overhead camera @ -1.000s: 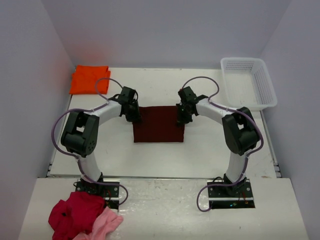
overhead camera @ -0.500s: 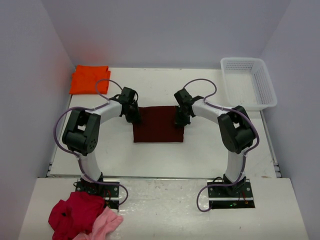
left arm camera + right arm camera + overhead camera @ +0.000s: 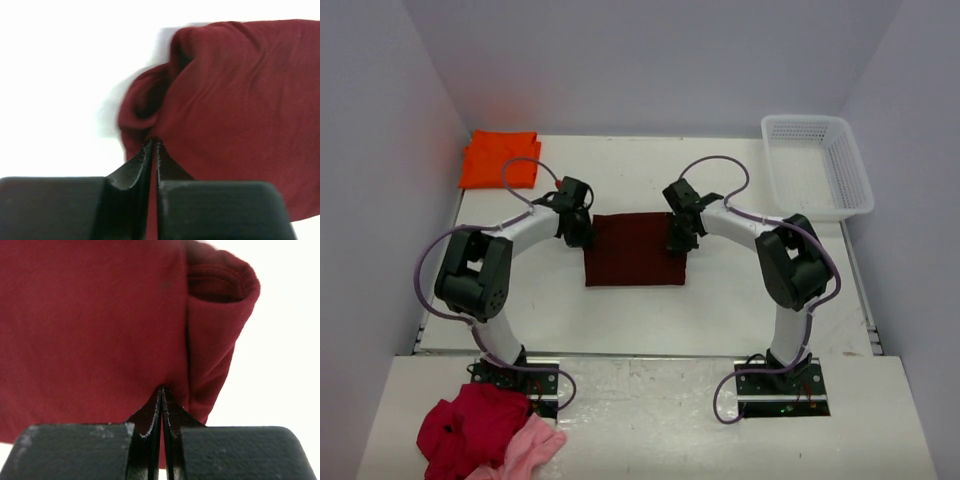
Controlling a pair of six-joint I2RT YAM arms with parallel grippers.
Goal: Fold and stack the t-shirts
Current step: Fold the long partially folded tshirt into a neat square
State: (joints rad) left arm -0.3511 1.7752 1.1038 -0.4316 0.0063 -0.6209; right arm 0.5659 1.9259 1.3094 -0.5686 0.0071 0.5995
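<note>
The dark maroon t-shirt (image 3: pixel 635 250) lies folded into a rectangle at the middle of the table. My left gripper (image 3: pixel 586 236) is shut on its left edge near the far corner; the pinched cloth shows in the left wrist view (image 3: pixel 225 100) just ahead of that gripper (image 3: pixel 154 145). My right gripper (image 3: pixel 677 240) is shut on the right edge; the cloth fills the right wrist view (image 3: pixel 100 320) above the gripper (image 3: pixel 162 389). The bright orange t-shirt (image 3: pixel 498 158) lies folded at the far left corner.
A white mesh basket (image 3: pixel 817 164) stands at the far right. A crimson-red garment (image 3: pixel 470 425) and a light pink garment (image 3: pixel 532 449) lie heaped on the near ledge by the left arm's base. Walls close in on the left, right and back.
Both grippers have slid slightly left at the maroon shirt's sides. The shirt has shifted slightly left with them.
</note>
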